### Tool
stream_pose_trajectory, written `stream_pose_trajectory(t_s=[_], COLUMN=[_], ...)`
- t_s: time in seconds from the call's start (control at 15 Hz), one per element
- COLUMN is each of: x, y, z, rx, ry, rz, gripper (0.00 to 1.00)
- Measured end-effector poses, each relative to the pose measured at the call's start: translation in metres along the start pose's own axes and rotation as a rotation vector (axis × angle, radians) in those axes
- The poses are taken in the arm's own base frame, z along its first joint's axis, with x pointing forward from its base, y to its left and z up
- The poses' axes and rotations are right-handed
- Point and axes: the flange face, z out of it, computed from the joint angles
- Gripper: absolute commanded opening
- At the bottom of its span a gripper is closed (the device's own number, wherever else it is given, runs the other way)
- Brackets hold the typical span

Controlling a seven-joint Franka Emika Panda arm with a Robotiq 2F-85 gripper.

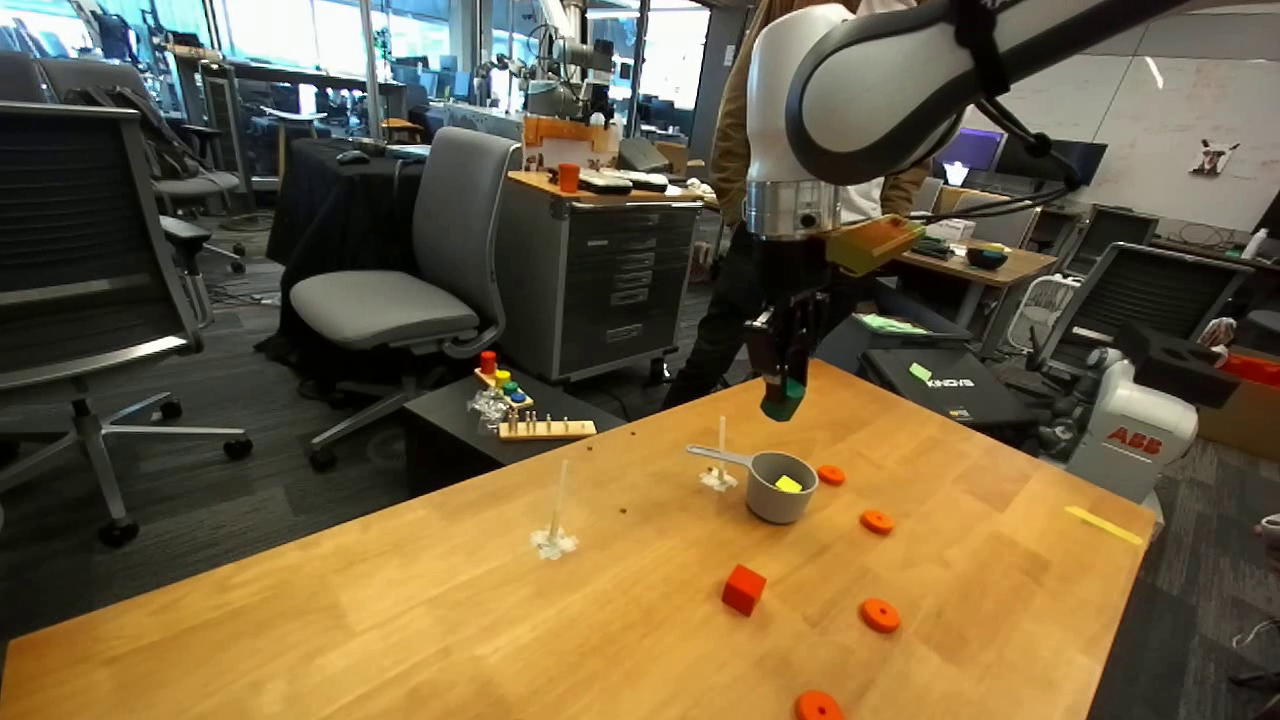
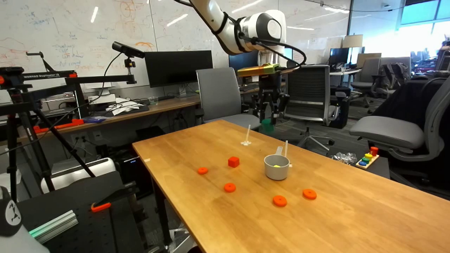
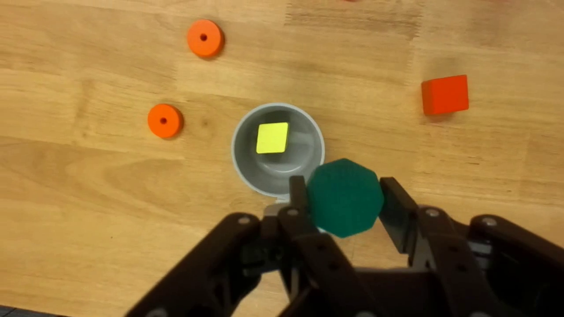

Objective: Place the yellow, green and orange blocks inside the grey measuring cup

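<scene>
Above the table my gripper (image 3: 345, 198) is shut on the green block (image 3: 346, 198), which looks eight-sided from the wrist and also shows as a green block (image 1: 783, 399) in an exterior view. Below it stands the grey measuring cup (image 1: 779, 512), upright; in the wrist view the cup (image 3: 236, 149) lies up and left of the held block, with its handle mostly hidden by the fingers. Inside the cup rests the yellow block (image 3: 272, 138), towards one side of the bottom. The orange block (image 3: 446, 95), orange-red, sits on the table apart from the cup, as both exterior views confirm.
Flat orange discs (image 1: 877, 521) are scattered on the wooden table (image 1: 620, 610), one disc (image 1: 831, 475) close beside the cup. Two thin pale pegs stand upright in taped bases: one peg (image 1: 721, 445) by the cup handle, another peg (image 1: 560, 495) farther along.
</scene>
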Motion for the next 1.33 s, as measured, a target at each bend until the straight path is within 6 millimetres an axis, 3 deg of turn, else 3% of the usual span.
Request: stream_pose_trajectory(t_s=[0.07,0.13,0.4,0.73,0.93,1.33], x=[-0.001,-0.002,-0.006,-0.008,-0.010,-0.021], y=[0.004,0.008,0.017,0.019,0.007,-0.081], z=[0.003,0.006,0.016,0.022,0.024,0.045], rx=[0.000,0.001,0.004,0.012,0.017,0.019], ry=[-0.003,-0.007,-0.024,-0.036,-0.042,-0.087], rz=[0.008,0.017,0.050,0.068,0.050,-0.081], gripper=[0.70,0.70,0.99,1.00,1.00,1.00])
